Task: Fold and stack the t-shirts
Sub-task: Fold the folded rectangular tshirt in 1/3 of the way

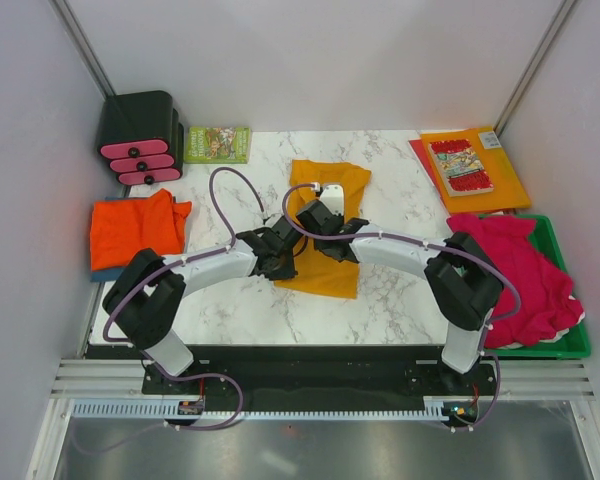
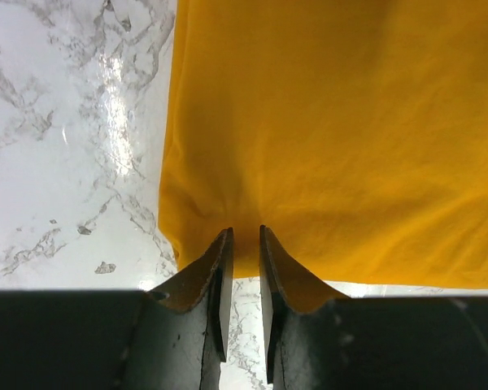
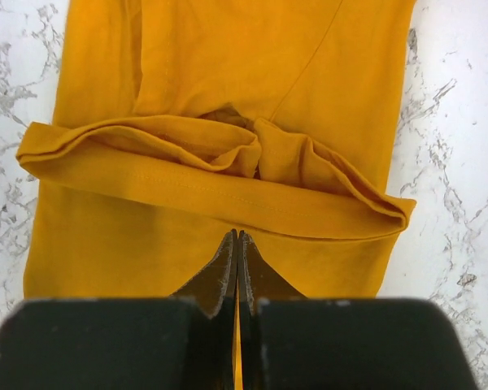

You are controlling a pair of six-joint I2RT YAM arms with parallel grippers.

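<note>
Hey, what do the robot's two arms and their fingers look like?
Both the left arm and right arm have white links between chunky black joints. A thin purple cable loops along each. The left fingers and right fingers are dark, flat and tapered to points.

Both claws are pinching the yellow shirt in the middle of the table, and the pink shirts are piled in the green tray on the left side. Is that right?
Not quite. The green tray holding the pink shirts is on the right side, beside the right arm, as the top view shows. Nor are the claws pinching: the left claw and the right claw are both empty, just above the yellow shirt in the middle of the table.
</note>
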